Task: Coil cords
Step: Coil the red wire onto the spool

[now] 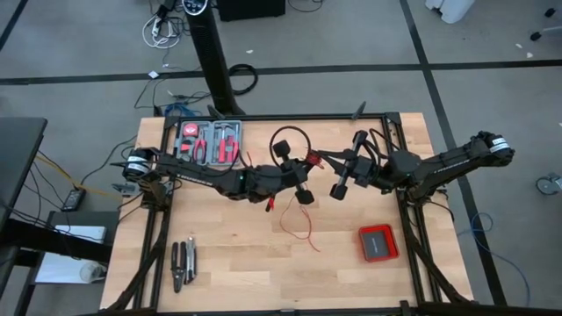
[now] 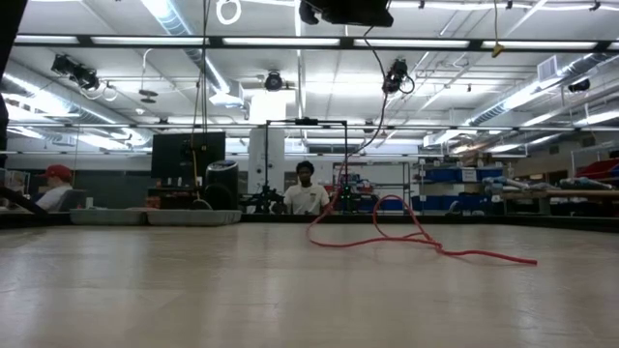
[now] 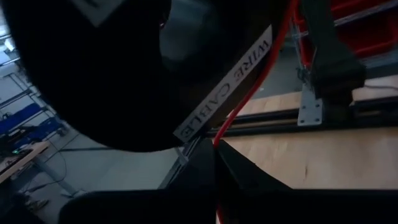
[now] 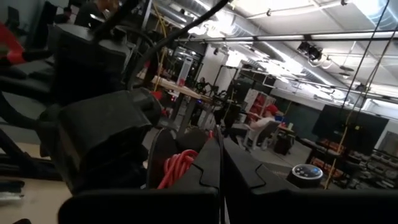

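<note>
Showing in low view: red wire (image 2: 387, 232) looped on table (image 2: 193, 290)

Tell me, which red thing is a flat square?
The red box, alone by the table's right edge. The red wire is a thin squiggle, and the tool tray holds red-handled pliers.

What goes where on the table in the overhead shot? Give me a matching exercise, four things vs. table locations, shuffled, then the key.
Things:
1. red box
2. tool tray
3. pliers
4. loose red wire

Places, as the high view shows them:
A. near the lower left corner of the table
B. mid-table, just below the two grippers
C. upper left edge of the table
D. lower right part of the table

Pairs: 1-D, 2-C, 3-A, 4-B
</note>
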Controlling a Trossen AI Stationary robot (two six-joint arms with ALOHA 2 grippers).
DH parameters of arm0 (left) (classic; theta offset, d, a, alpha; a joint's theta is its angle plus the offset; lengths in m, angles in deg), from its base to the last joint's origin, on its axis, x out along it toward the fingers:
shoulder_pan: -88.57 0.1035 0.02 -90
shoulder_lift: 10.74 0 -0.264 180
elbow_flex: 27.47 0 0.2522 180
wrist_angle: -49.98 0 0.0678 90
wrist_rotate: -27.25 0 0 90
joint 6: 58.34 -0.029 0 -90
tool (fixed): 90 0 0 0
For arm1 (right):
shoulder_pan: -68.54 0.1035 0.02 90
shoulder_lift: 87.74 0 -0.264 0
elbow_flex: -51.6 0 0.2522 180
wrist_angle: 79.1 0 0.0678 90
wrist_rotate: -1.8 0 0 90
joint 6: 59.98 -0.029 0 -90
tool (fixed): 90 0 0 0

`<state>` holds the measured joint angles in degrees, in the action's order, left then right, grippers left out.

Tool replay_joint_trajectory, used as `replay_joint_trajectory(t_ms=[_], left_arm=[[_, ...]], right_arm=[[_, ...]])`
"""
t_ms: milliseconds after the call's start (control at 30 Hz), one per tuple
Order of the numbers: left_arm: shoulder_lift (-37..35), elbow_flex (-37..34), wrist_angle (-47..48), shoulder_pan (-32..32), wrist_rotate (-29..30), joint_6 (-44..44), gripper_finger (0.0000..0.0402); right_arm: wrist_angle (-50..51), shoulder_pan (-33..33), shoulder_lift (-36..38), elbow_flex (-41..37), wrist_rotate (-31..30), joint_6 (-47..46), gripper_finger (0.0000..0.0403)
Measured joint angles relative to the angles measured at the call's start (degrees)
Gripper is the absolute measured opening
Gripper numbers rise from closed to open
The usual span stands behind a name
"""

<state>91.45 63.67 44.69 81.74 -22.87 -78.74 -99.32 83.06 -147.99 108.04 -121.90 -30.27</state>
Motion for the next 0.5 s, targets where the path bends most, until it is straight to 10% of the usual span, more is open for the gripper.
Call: replay_joint_trajectory(t_ms=[500], left_arm=[[-0.02, -0.07, 5.75, 0.09, -0.6, 2.89, 0.0]], right_arm=[[-1.09, 0.07, 0.02, -0.02, 0.44, 1.33, 0.0]])
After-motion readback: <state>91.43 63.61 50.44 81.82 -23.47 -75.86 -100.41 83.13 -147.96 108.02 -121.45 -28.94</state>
